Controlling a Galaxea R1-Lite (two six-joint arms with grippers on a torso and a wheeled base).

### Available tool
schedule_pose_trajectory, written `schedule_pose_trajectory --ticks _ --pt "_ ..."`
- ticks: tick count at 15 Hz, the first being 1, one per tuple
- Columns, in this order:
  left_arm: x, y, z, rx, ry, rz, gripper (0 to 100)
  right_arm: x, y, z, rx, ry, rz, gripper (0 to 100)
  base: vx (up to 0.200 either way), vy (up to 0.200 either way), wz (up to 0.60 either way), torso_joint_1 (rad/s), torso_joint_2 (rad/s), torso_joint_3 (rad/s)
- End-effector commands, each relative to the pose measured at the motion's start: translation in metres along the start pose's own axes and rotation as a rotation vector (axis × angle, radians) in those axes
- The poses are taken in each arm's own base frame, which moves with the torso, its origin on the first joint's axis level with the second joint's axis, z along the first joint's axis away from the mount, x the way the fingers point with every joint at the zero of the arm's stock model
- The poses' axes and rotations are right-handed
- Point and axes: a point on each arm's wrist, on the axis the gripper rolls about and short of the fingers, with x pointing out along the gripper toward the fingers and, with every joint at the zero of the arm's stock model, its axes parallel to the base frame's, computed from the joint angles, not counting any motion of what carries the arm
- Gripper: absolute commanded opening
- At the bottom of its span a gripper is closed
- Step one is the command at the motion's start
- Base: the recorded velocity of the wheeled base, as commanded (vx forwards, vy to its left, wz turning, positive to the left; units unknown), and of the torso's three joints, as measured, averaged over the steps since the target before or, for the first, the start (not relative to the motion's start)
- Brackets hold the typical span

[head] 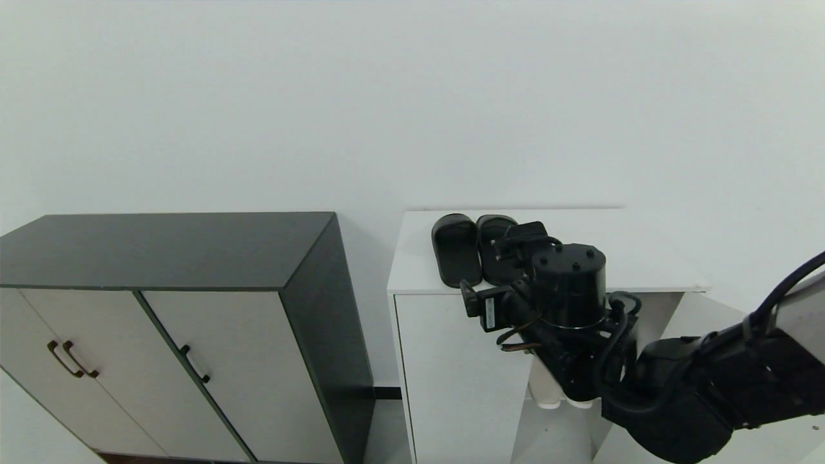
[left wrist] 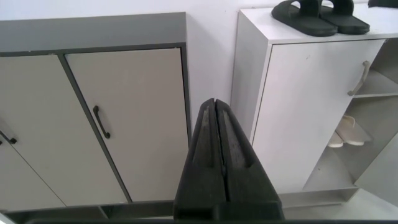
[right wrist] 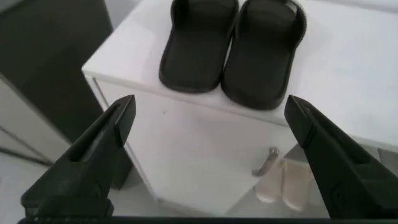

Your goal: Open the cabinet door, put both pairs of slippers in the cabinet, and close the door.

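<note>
My right hand point(right wrist: 210, 106) is wide open, with nothing in it. It hangs just in front of the black slippers point(right wrist: 233, 46). They lie side by side, touching, on the top surface of the white cabinet point(head: 451, 361), near its front edge. The cabinet is open on its right side. Low inside it sits a pale pair of slippers point(left wrist: 348, 130), near the door handle point(left wrist: 364, 78). My left hand point(left wrist: 216, 102) is closed tight on nothing, near the grey cabinet point(head: 167, 248). A small white label point(head: 488, 314) is on my right arm. Its writing is too small to read.
</note>
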Motion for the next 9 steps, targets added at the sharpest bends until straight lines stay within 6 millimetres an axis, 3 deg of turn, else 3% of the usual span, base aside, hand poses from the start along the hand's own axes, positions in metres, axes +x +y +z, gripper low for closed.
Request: schedule_pose_trajectory --ticks 1,5,8,9 --pt "0.000 0.000 0.000 0.001 -0.001 0.001 0 -0.005 0.001 0.028 0.063 0.004 0.002 100 0.000 0.000 0.00 0.000 0.00 0.000" --pt "0.000 0.000 0.000 0.002 -0.001 0.000 0 -0.008 0.003 0.054 0.110 0.179 -0.026 100 0.000 0.000 0.00 0.000 0.00 0.000" --pt "0.000 0.000 0.000 0.002 0.001 0.000 0 -0.006 0.003 0.051 0.113 0.184 -0.032 100 0.000 0.000 0.00 0.000 0.00 0.000" --pt "0.000 0.000 0.000 0.002 -0.001 -0.002 0 -0.006 0.003 0.050 0.114 0.185 -0.030 100 0.200 0.000 0.00 0.002 0.00 0.002"
